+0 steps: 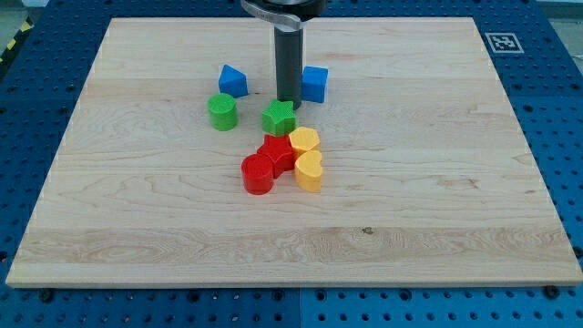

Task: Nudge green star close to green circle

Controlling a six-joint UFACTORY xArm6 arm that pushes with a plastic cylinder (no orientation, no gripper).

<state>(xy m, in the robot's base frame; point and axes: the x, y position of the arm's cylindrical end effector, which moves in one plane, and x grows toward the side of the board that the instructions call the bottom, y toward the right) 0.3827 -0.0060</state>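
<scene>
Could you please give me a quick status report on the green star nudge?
My tip sits just above the green star, toward the view's top. Green circle lies apart at the view's left. Nothing between them.

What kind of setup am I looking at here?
Likely a robotics lab bench: a wooden board on a blue perforated table, a fiducial marker, and small blocks like the green star.

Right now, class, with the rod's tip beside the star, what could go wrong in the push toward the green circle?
1. My tip sits at the green star's top-right edge; pushing from there may drive it down into the red blocks.
2. Off-centre contact may spin the star.
3. Overshooting may knock the green circle away.
</scene>
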